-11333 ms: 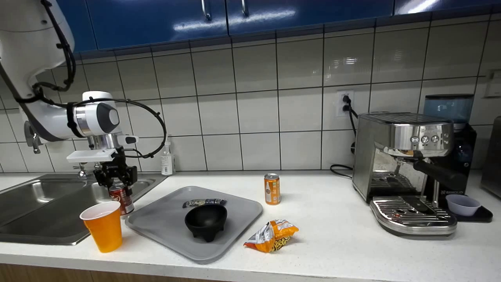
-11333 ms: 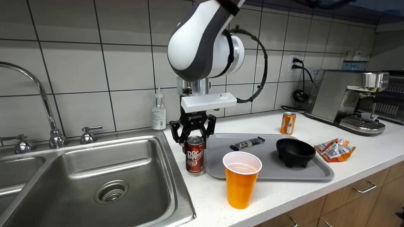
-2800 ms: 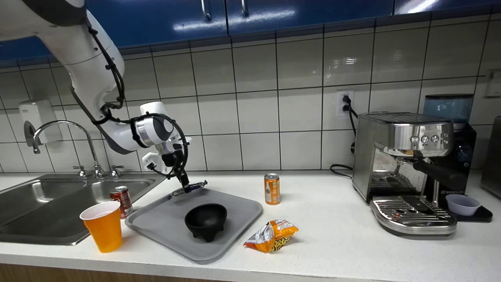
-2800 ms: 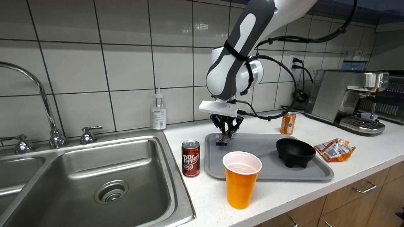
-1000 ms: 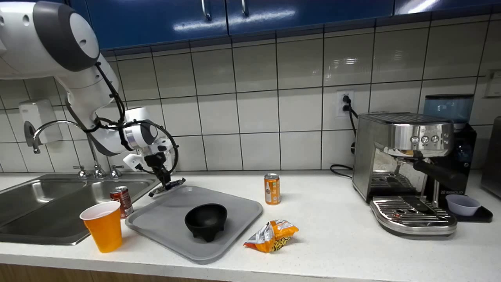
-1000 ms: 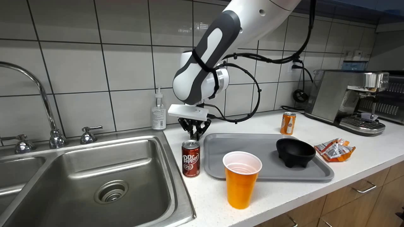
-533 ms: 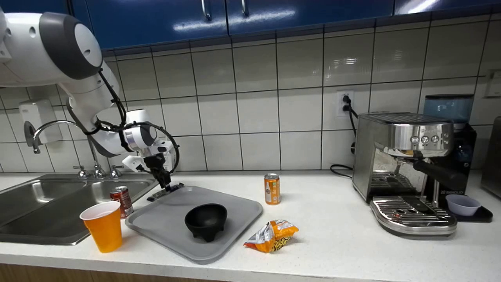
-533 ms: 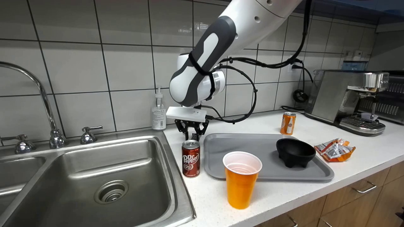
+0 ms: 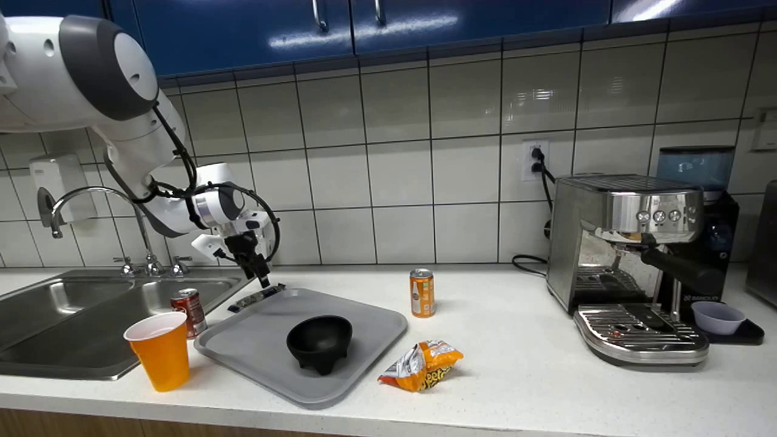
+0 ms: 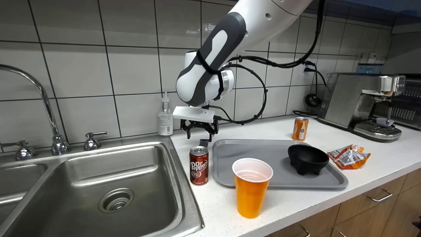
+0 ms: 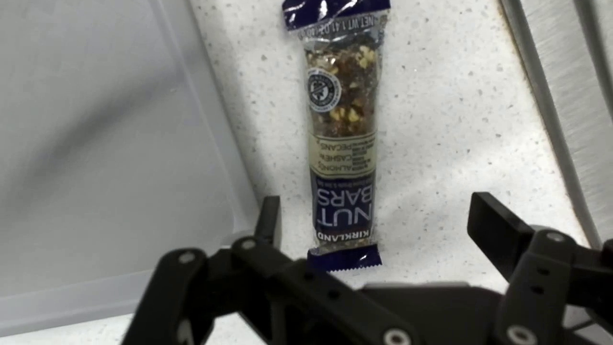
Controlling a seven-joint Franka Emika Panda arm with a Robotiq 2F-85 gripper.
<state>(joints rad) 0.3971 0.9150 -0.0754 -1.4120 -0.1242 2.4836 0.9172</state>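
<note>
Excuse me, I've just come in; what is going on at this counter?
A robot arm holds its open tool over a nut bar that lies on the counter between the tray and the sink. Nothing is in its grip. The bowl sits on the tray; the cup and red can stand near it.

A glossy off-white wall (image 9: pixel 400 170) of dark-grouted tiles (image 9: pixel 467 237) rises behind the long white speckled table (image 9: pixel 516 346); overhead hang shiny deep-blue cupboards (image 9: pixel 516 15) with slim metal handles (image 9: pixel 379 12), pale streaks of light (image 9: pixel 419 27) glancing off their fronts (the tiles catch a small barred reflection (image 9: pixel 542 94) too); a double-basin stainless-steel sink (image 10: pixel 189 204) is set into the table, a curved chrome tap (image 10: pixel 49 115) standing at its back; a white rectangular socket (image 9: pixel 528 161) sits on the wall; brown wood-grain drawers (image 10: pixel 365 204) lie beneath the table's edge.
</note>
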